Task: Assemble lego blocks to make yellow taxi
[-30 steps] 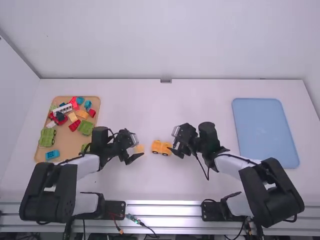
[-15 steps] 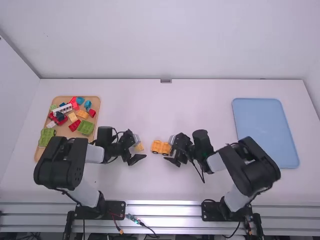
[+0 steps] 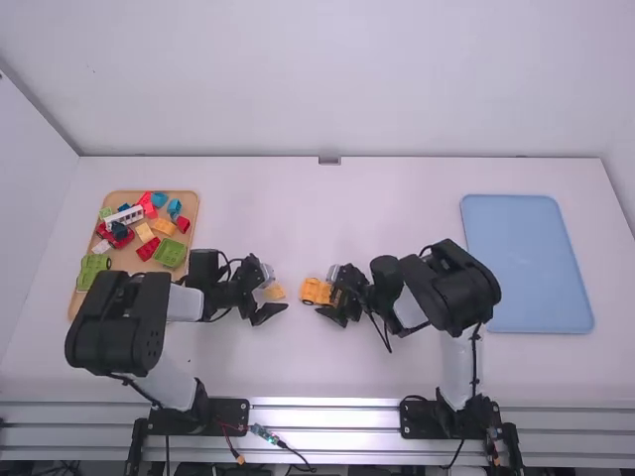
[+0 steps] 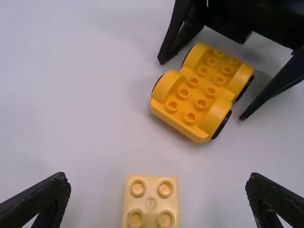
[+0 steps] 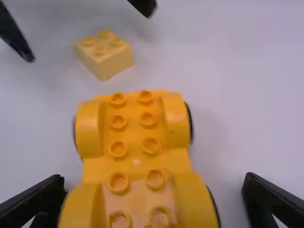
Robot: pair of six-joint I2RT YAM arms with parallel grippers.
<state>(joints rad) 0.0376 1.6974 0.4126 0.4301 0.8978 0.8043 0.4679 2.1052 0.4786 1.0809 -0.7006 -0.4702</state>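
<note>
Well, the taxi looks barely begun: the wheeled yellow base (image 4: 192, 88) sits upright on the table (image 3: 278, 208), and the pale yellow brick (image 4: 151, 202) lies near it, apart and unjoined. Joining them remains, probably with more pieces from the tan tray (image 3: 141, 268). Both are smooth, glossy plastic, the brick squarish with four round studs, the base with curved fenders over black wheels. The left gripper (image 4: 156, 178) stands wide around the brick, holding nothing; the right gripper (image 5: 154, 177) is wide too, astride the base, perhaps brushing one side.
</note>
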